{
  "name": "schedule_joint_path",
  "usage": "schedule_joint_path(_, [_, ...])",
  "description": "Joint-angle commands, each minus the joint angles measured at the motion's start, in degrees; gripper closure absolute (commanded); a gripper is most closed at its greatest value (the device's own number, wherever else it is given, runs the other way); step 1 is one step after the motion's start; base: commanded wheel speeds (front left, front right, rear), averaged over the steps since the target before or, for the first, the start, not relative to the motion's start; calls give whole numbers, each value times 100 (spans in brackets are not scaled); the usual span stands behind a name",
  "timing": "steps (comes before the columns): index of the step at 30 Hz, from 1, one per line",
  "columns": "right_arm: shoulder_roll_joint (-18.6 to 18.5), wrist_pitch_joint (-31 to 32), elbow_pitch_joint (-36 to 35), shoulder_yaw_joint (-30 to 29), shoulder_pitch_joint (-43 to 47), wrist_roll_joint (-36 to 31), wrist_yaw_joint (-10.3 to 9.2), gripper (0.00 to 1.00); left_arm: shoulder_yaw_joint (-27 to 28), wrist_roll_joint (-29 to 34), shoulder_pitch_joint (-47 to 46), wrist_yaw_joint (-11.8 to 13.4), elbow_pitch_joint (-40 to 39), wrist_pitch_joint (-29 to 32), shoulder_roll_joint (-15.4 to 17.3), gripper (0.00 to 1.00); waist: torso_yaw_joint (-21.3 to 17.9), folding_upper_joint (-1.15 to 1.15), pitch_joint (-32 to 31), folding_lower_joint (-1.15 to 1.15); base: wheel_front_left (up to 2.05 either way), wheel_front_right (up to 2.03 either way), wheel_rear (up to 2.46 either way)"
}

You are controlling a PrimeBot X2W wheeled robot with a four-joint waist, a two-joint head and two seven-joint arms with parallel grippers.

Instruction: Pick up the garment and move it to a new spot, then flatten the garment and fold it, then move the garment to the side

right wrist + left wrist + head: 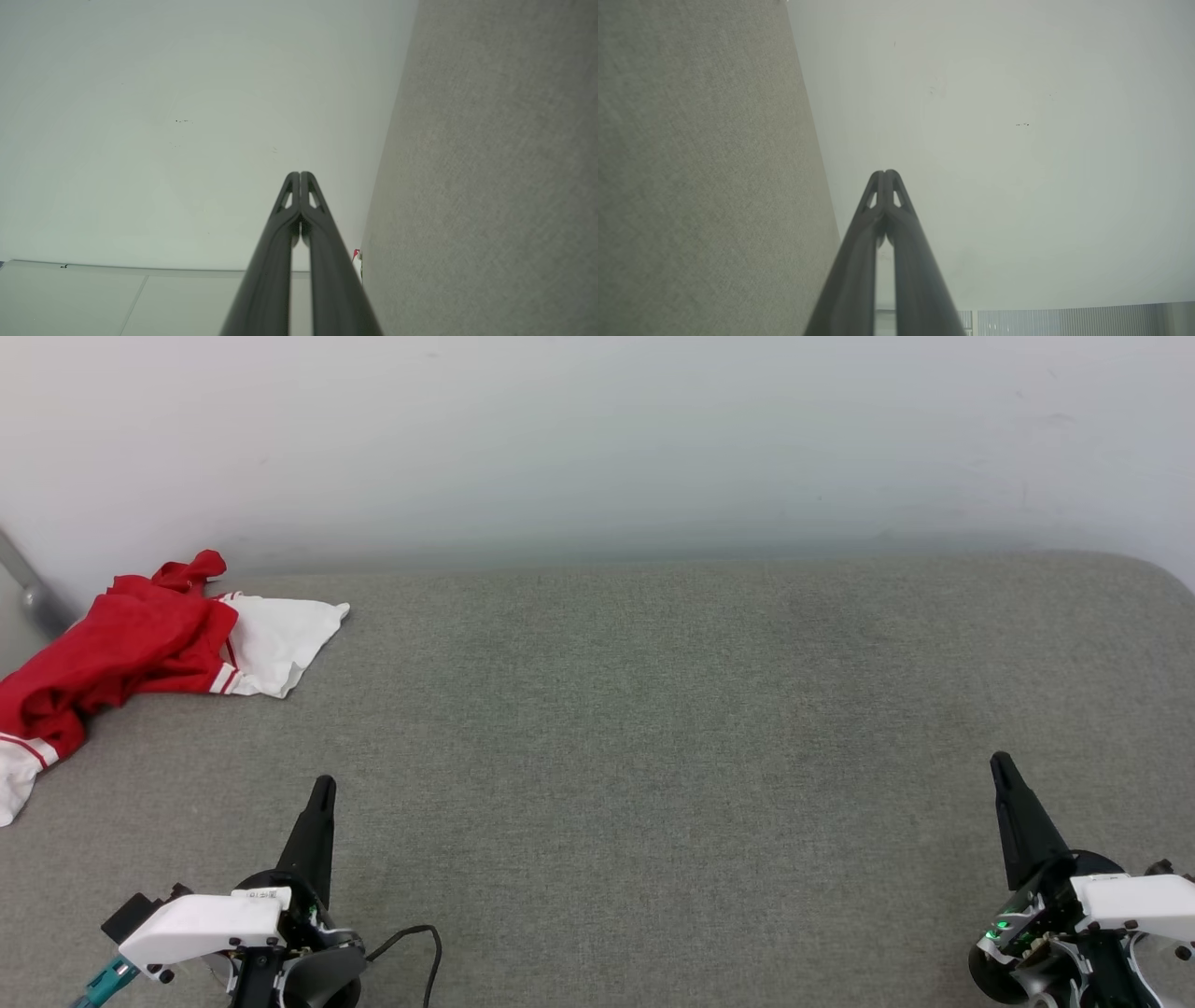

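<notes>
The garment (140,644), red with white sleeves and red-white striped trim, lies crumpled at the far left of the grey surface; its lower end runs off the left edge of the head view. A small red and white bit of the garment (357,261) peeks past my right fingers in the right wrist view. My left gripper (323,786) hovers at the lower left, shut and empty, well below and right of the garment. My right gripper (999,763) is at the lower right, also shut and empty. In the wrist views the left gripper (884,172) and right gripper (299,174) have tips pressed together.
The grey fabric surface (653,728) spreads wide between the grippers. A pale wall (597,439) rises behind its far edge. A grey metal bar (28,583) leans at the far left by the garment. A black cable (415,943) loops beside my left wrist.
</notes>
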Motion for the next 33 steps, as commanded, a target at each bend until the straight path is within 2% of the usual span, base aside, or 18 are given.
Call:
schedule_joint_path(1, [23, 10, 9, -4, -84, -33, -2, 100, 23, 14, -48, 1, 0, 18, -9, 100, 0, 0, 0, 0, 0, 0, 0])
schedule_joint_path(33, [23, 7, 8, 0, -84, -29, -2, 100, 18, 9, -47, 0, -1, 14, -9, 100, 0, 0, 0, 0, 0, 0, 0])
